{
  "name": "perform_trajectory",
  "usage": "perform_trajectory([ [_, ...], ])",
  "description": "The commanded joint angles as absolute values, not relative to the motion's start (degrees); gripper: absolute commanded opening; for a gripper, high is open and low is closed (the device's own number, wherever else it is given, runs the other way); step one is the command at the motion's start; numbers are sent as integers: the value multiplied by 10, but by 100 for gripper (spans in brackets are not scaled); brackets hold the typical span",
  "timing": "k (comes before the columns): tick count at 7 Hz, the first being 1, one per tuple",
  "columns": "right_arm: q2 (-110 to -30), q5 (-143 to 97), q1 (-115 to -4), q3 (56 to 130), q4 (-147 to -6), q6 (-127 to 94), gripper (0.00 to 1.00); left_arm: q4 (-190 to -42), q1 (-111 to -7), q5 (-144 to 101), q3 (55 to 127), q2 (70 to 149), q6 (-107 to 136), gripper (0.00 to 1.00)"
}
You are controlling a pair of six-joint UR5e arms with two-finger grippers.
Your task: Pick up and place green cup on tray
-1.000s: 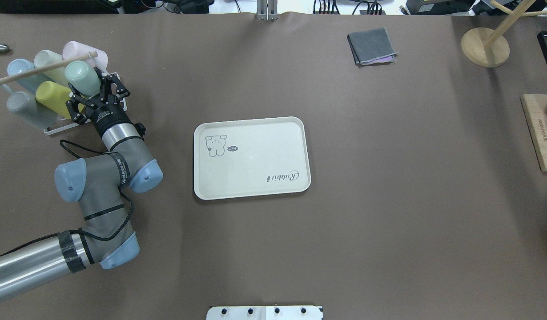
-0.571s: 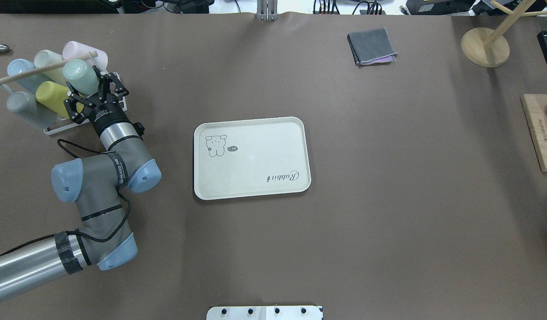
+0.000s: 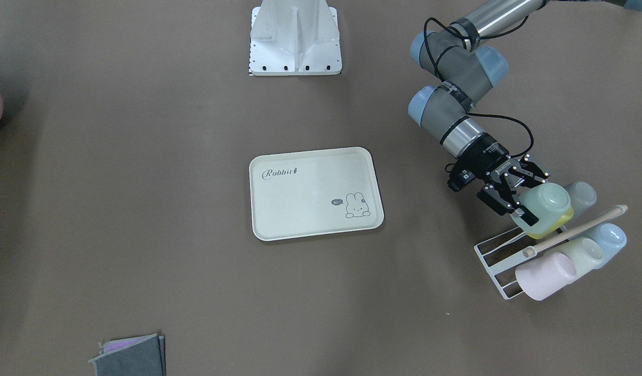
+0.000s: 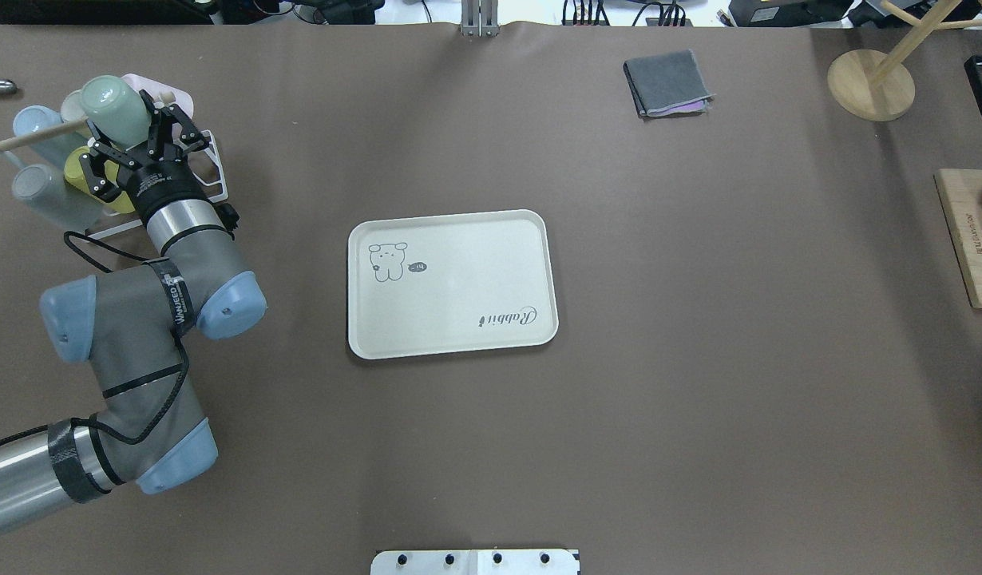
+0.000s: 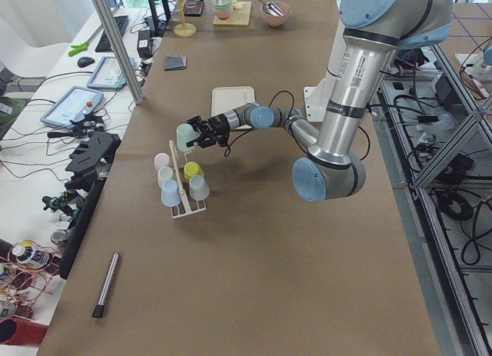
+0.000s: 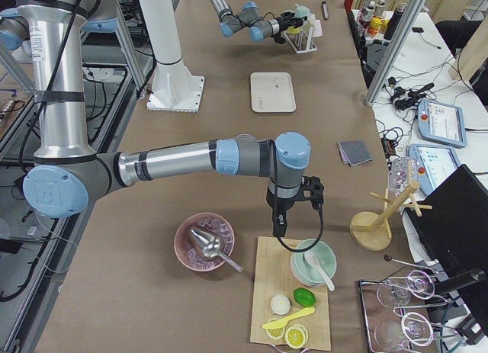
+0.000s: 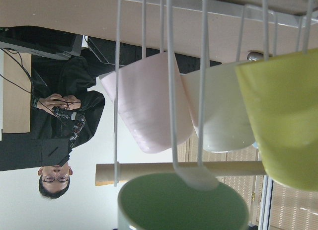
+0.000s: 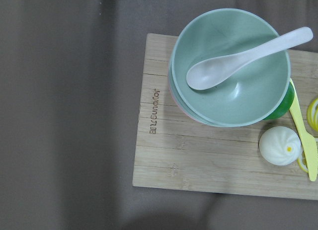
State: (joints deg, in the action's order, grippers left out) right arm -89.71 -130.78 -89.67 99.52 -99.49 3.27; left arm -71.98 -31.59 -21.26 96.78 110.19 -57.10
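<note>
The green cup [image 4: 108, 108] is held upside down in my left gripper [image 4: 128, 129], whose fingers are shut on its sides, above the cup rack. In the front view the green cup [image 3: 545, 204] hangs in the left gripper [image 3: 527, 197] over the rack. In the left wrist view its rim [image 7: 184, 200] fills the bottom edge. The cream tray [image 4: 459, 319] with "Rabbit" script lies flat at mid-table, apart from the arm; it also shows in the front view [image 3: 300, 209]. My right gripper [image 6: 279, 229] shows only in the exterior right view, above a wooden board; its fingers are open.
The white wire rack [image 3: 496, 256] with a wooden rod [image 3: 577, 230] holds a pink cup [image 3: 543, 274], a pale cup [image 3: 582, 250], a blue cup [image 3: 610, 237], a grey cup [image 3: 582, 194] and a yellow-green cup [image 3: 548, 230]. A folded grey cloth [image 4: 668, 81] lies far right.
My left gripper has lifted the green cup off the rack and carried it up and toward the far left in the overhead view. The tray has not moved.
</note>
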Motion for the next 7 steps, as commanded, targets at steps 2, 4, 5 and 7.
perform_trajectory([
  [2,-910,-1308,-896,973,-977,33,100,-940,-315,-220,957,1082,-767,64],
  [4,-909,-1313,-896,974,-975,33,100,-1058,-319,-318,952,1085,-794,64],
  [5,-911,-1317,-896,976,-976,33,100,-1090,-333,-351,971,1095,-846,63],
  [7,-917,-1317,-897,980,-977,32,100,-1144,-337,-370,1006,1108,-861,47],
])
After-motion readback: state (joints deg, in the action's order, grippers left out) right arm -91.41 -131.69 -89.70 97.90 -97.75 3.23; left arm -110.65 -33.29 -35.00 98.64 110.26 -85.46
